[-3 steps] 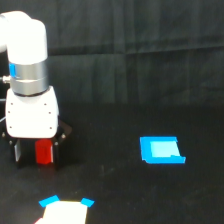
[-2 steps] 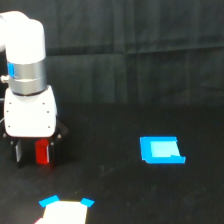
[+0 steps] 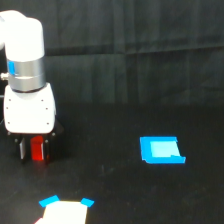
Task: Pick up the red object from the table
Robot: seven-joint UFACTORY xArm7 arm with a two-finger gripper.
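I count one red object (image 3: 37, 148), sitting between the fingers of my one gripper (image 3: 35, 149). There is one flat blue rectangle (image 3: 161, 150) on the one black table (image 3: 130, 195), and one white card with blue corners (image 3: 66, 210) at the bottom edge. One arm (image 3: 26, 75), mine.

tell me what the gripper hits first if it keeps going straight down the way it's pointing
The gripper points straight down, with the red object between its fingers. Going further down, it would most likely meet the table right beneath it; the fingertips look nearly on the surface already, though the remaining gap is hard to judge from this view.
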